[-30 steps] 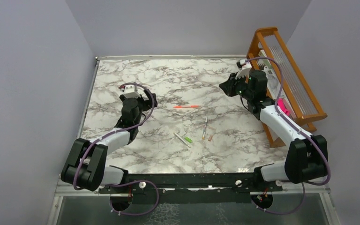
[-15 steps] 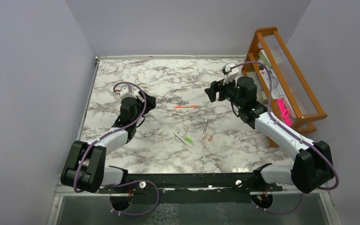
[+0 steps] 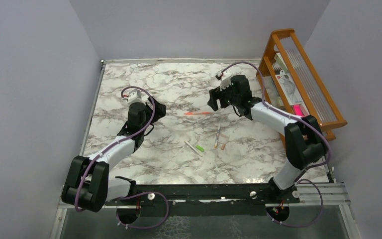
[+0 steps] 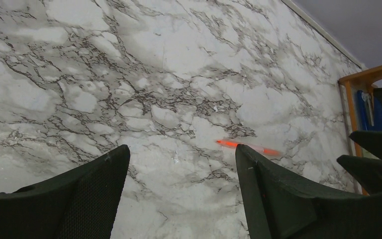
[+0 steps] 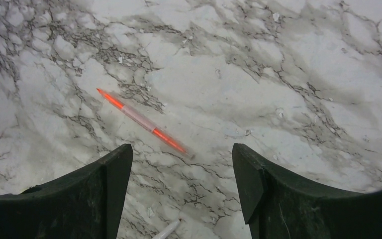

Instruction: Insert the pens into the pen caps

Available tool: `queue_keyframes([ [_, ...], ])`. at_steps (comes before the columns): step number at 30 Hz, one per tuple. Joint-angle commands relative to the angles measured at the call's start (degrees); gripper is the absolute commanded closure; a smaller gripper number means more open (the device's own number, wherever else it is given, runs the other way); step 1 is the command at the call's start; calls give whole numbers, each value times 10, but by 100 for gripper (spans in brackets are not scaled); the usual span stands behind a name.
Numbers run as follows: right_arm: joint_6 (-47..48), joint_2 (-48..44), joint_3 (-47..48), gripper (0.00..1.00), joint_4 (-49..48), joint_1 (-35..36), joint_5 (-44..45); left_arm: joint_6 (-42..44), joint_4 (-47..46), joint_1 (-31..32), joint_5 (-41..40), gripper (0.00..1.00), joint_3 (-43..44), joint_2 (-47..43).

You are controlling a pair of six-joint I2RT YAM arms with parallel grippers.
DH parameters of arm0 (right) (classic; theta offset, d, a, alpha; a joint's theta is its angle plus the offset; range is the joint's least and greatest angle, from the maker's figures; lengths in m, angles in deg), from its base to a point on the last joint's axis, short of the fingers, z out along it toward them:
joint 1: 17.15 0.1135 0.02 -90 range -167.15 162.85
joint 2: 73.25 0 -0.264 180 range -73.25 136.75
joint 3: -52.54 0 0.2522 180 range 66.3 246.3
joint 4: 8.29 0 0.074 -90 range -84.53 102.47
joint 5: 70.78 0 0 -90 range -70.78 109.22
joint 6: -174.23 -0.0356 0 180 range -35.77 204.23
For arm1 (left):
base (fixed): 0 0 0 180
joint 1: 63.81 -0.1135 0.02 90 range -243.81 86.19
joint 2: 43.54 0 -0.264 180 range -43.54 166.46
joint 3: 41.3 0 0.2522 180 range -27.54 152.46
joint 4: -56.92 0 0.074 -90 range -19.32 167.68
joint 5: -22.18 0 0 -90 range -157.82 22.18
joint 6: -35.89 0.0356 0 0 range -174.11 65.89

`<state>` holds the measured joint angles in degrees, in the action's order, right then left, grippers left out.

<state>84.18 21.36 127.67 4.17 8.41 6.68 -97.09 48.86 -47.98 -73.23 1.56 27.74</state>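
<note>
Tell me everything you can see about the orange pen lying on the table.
The orange pen is a thin, straight stick, bright orange-red at both ends with a paler, see-through pinkish stretch in the middle. It looks like plastic. One end tapers to a fine point with no cap on it. It lies flat near the middle of the marble table, by itself, well apart from the other pens that lie closer to the arm bases. Only the table touches it; nothing grips it.

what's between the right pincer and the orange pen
Nothing: only bare marble separates the open right pincer from the orange pen, clearest in the right wrist view.
</note>
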Motion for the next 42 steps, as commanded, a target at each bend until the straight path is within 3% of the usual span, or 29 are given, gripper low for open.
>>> queue_keyframes([
  [1, 46, 50, 36, 25, 23, 23, -16, 4, 27, 4, -1, 20, 19, -13],
  [15, 90, 202, 140, 23, 48, 58, -12, 8, 46, 10, 0, 20, 26, -4],
  [24, 99, 235, 149, 27, 58, 85, 22, 6, 66, 10, -1, 20, 30, -6],
  [29, 98, 235, 135, 42, 62, 102, 50, 4, 70, 10, -5, 20, 22, -16],
  [36, 95, 230, 118, 78, 70, 113, 66, 3, 74, 9, -5, 20, 20, -19],
  [39, 90, 221, 108, 83, 67, 114, 65, 3, 75, 10, -5, 21, 18, -22],
  [42, 82, 212, 99, 96, 67, 115, 67, 3, 75, 9, -7, 21, 17, -23],
])
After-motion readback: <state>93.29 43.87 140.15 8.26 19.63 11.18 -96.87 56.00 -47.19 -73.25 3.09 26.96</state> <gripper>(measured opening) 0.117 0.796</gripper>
